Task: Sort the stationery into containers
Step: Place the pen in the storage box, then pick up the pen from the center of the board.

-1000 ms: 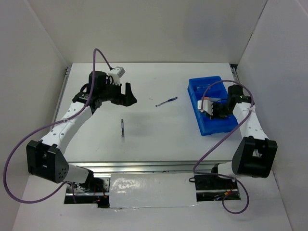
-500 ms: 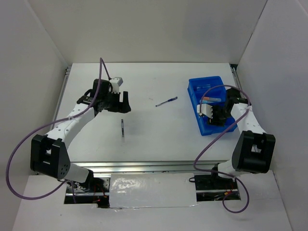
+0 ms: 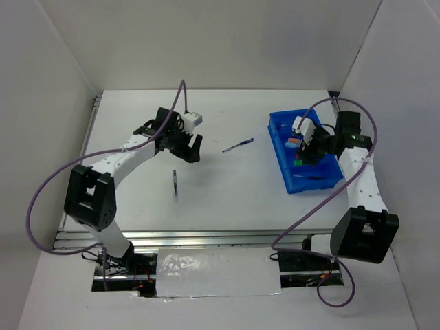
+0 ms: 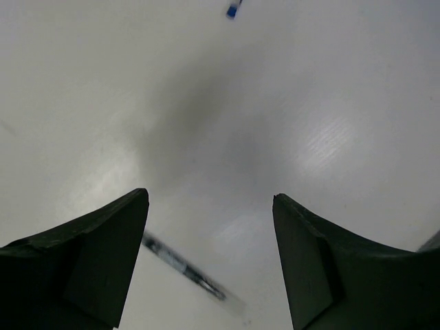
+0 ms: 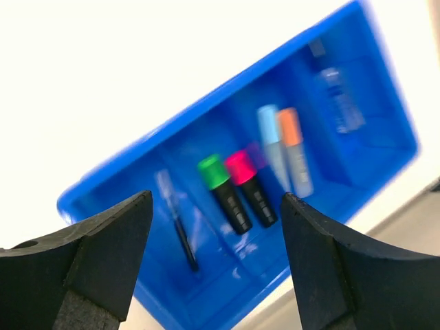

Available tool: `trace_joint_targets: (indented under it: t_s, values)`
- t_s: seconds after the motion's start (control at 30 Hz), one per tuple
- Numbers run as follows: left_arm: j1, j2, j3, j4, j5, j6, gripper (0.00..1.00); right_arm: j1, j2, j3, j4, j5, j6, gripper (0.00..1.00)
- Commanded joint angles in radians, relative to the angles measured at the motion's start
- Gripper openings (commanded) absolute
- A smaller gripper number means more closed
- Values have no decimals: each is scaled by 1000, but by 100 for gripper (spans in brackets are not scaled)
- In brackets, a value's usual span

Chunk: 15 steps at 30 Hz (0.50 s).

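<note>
White walls box in a white counter (image 3: 227, 199), and that is all the background I get from the top camera. Furthest left, my left end effector (image 3: 191, 148) hangs above the counter, released, with nothing between its fingers. Its wrist camera shows the grey pen on the counter in the gap (image 4: 210, 206). The slim grey pen (image 3: 176, 184) lies just on the near side of the end effector. On the wrist feed that pen (image 4: 185, 268) is a blurred streak low in the picture, one end tucked behind a finger (image 4: 82, 261). The thin blue pen (image 3: 238, 145) lies to the right of this end effector, well apart. The wrist view cuts it at the top edge, leaving only a blue tip (image 4: 233, 9).

Further right, the blue tray (image 3: 278, 148) sits under my right end effector (image 3: 309, 148), which is also released and holds nothing. Past its fingers the tray (image 5: 124, 179) holds a green-capped highlighter (image 5: 223, 189) and a pink-capped highlighter (image 5: 249, 185) side by side. A light-blue marker (image 5: 273, 144) and an orange-capped marker (image 5: 294, 148) lie in the compartment to their right. A thin pen (image 5: 177, 223) lies in the left compartment. The item in the rightmost compartment (image 5: 337, 96) is too blurred to name.
</note>
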<state>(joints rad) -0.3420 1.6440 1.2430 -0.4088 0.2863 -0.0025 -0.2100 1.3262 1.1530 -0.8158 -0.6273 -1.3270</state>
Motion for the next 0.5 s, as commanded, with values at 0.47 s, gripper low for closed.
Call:
trace_joint_targets:
  t_s: [0.47]
  values:
    - [-130, 629, 639, 113, 129, 231, 57, -131, -232, -35, 227, -292, 899, 81]
